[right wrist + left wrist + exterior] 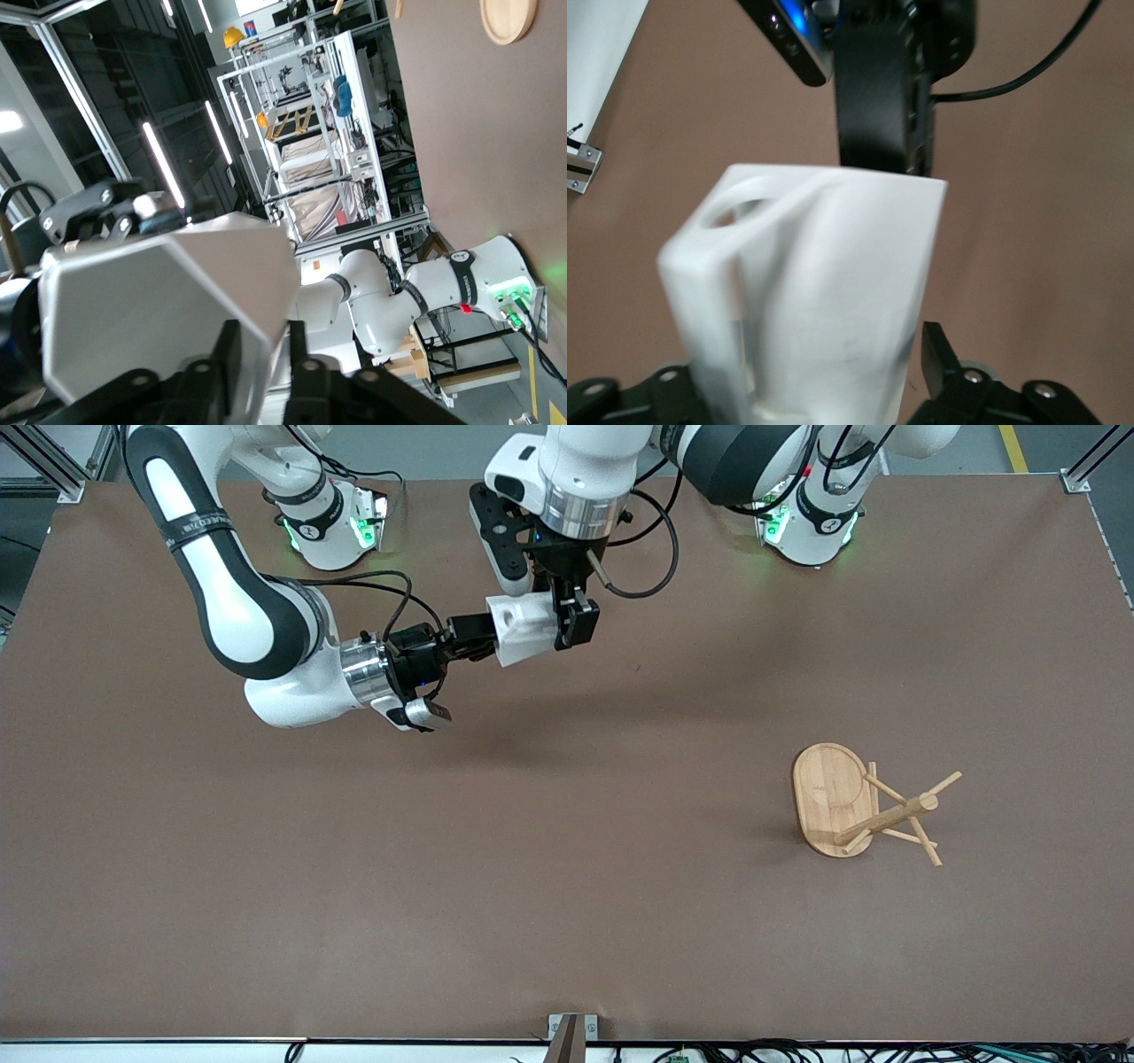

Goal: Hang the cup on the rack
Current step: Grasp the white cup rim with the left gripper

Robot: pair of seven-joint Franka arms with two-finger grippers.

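Note:
The white faceted cup [523, 629] hangs on its side in the air over the table's part near the robots' bases, between both grippers. My left gripper [571, 618] comes down from above and is wide open around the cup's body [824, 292]; one finger [939, 354] shows beside the cup wall. My right gripper [483, 636] reaches in level from the right arm's end. Its fingers [226, 354] stand a little open astride the cup's rim wall [168, 310]. The bamboo rack [886, 815] looks tipped on its side away from the left arm's end, its oval base [828, 793] on edge.
The brown table [532, 886] stretches wide between the cup and the rack. A small metal bracket [571, 1032] sits at the table's edge nearest the front camera. Both arm bases [328, 522] [806, 522] stand along the edge farthest from it.

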